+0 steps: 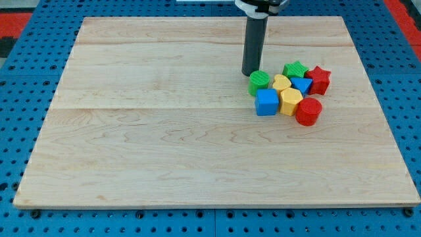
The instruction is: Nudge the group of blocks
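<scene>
A tight group of blocks sits right of centre on the wooden board [164, 131]. It holds a green cylinder [259, 81], a green star [295, 69], a red star [319, 79], a yellow heart [281, 82], a small blue block [302, 85], a blue cube [266, 102], a yellow hexagon [290, 101] and a red cylinder [308, 111]. My tip [250, 72] is the lower end of the dark rod. It stands just to the upper left of the green cylinder, touching or nearly touching it.
The board lies on a blue perforated table [20, 99]. Red patches show at the view's top corners [20, 13]. The rod's mount [260, 5] is at the view's top edge.
</scene>
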